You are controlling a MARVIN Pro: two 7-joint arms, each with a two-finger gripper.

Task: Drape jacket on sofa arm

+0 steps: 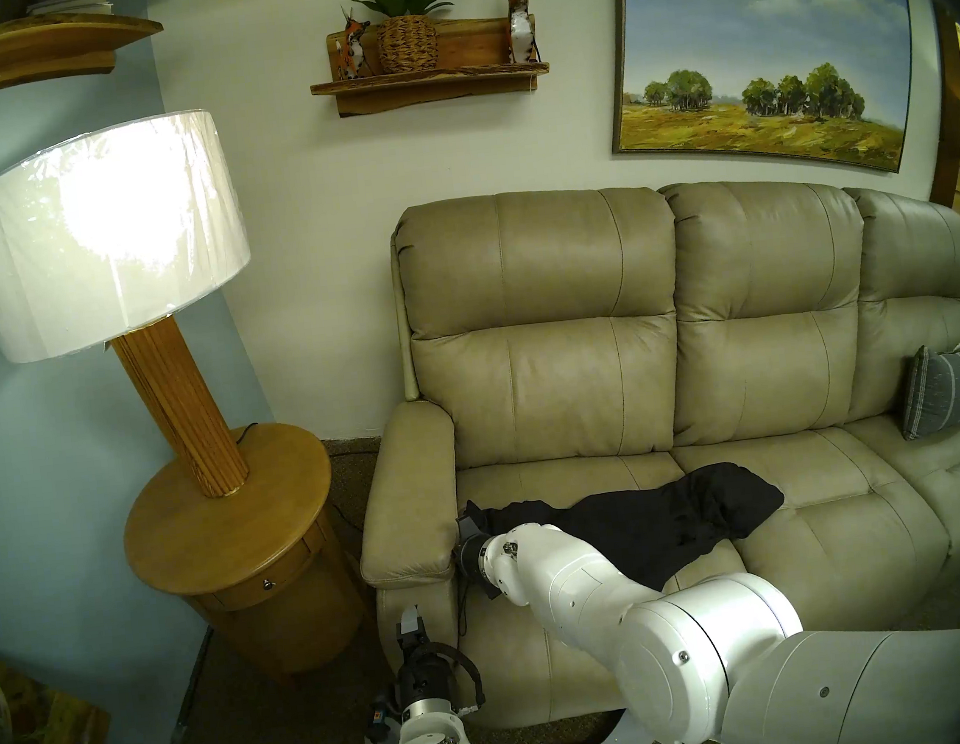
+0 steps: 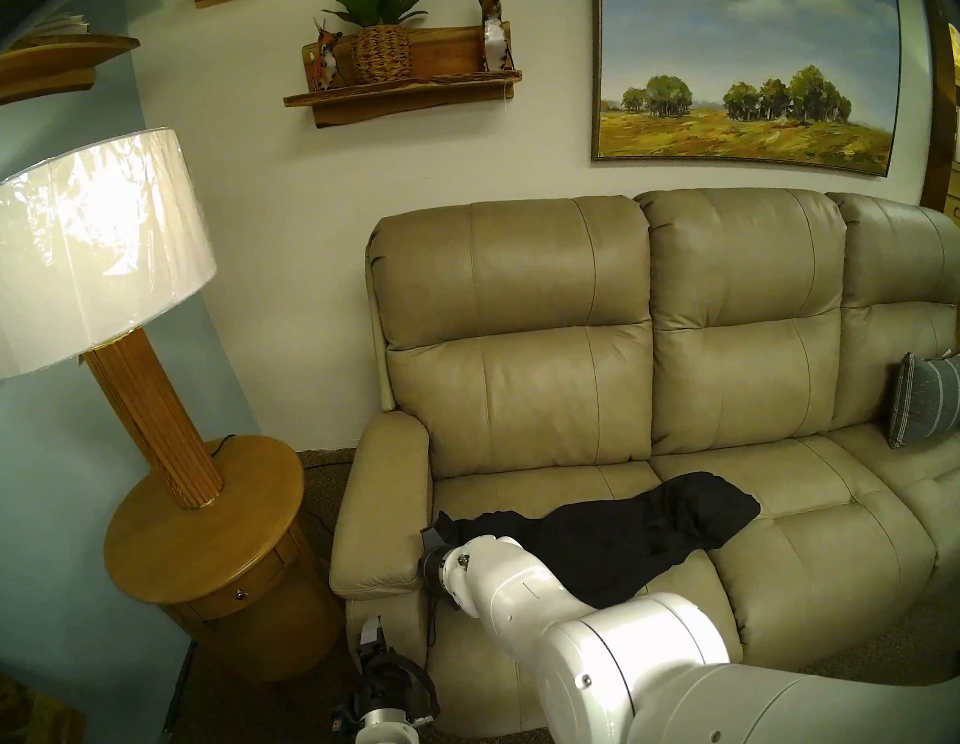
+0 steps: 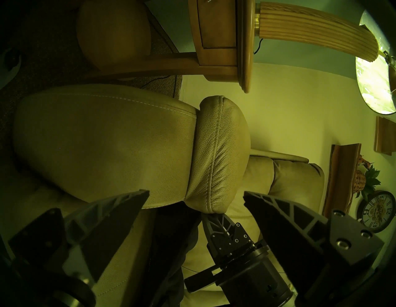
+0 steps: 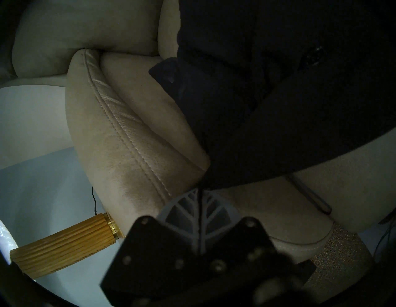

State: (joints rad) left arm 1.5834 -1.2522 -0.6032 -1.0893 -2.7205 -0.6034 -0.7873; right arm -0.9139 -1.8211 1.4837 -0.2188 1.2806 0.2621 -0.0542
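We have the jacket (image 1: 647, 528) by one end, and the carry toward the sofa arm (image 1: 405, 500) is the step in hand. Our right gripper (image 4: 200, 193) is pinched shut on the black cloth just beside the inner face of the armrest, about level with its top; the rest of the garment trails away across the first seat cushion and onto the second, lying flat on the leather. None of it is on the armrest, whose padded top is bare from the backrest to its squared front end.

Our left gripper (image 3: 196, 200) waits low in front of the sofa, its fingers spread wide and holding nothing, looking up at the armrest's front.

The next move, as we judge it, calls for a lift that clears the rounded top, then a sweep outward so the cloth falls on both sides. How much fabric is caught is hard to say, since the wrist view there is dark and the black cloth swallows detail.

Room is tight on the outer side: a round wooden side table (image 1: 226, 507) with a tall lamp (image 1: 97, 237) stands just beside the armrest, with only a narrow strip of carpet between. Above the armrest the way is open. The striped cushion (image 1: 941, 397) sits well apart at the far end.
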